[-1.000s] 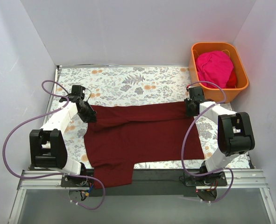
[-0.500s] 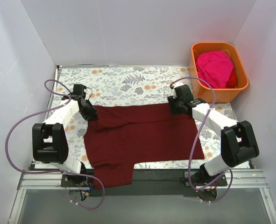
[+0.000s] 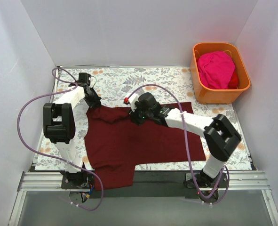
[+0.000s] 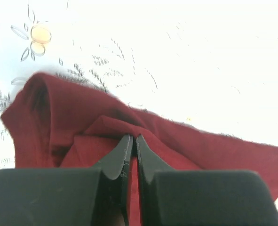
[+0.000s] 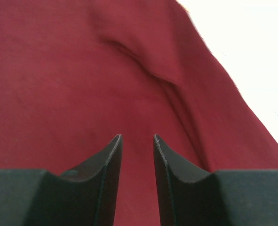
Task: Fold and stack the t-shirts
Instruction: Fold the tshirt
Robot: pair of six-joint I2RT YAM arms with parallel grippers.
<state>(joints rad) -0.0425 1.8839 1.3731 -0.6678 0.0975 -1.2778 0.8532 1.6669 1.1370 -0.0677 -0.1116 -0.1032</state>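
Note:
A dark maroon t-shirt (image 3: 143, 141) lies spread on the floral table, one sleeve hanging over the near edge. My left gripper (image 3: 94, 102) is at its far left corner. In the left wrist view the gripper (image 4: 133, 139) is shut on a bunched fold of the maroon cloth (image 4: 59, 113). My right gripper (image 3: 135, 117) is over the shirt's upper middle. In the right wrist view the gripper (image 5: 137, 137) is slightly open, with smooth maroon cloth (image 5: 59, 70) below and nothing between the jaws. A magenta-pink t-shirt (image 3: 217, 67) lies crumpled in the orange tub.
The orange plastic tub (image 3: 221, 95) stands at the far right corner of the table. The floral table cover (image 3: 129, 82) shows beyond the shirt. White walls close in the left, back and right sides. A metal rail runs along the near edge.
My right arm has swung left from the shirt's far right corner to its upper middle. My left gripper has moved farther back.

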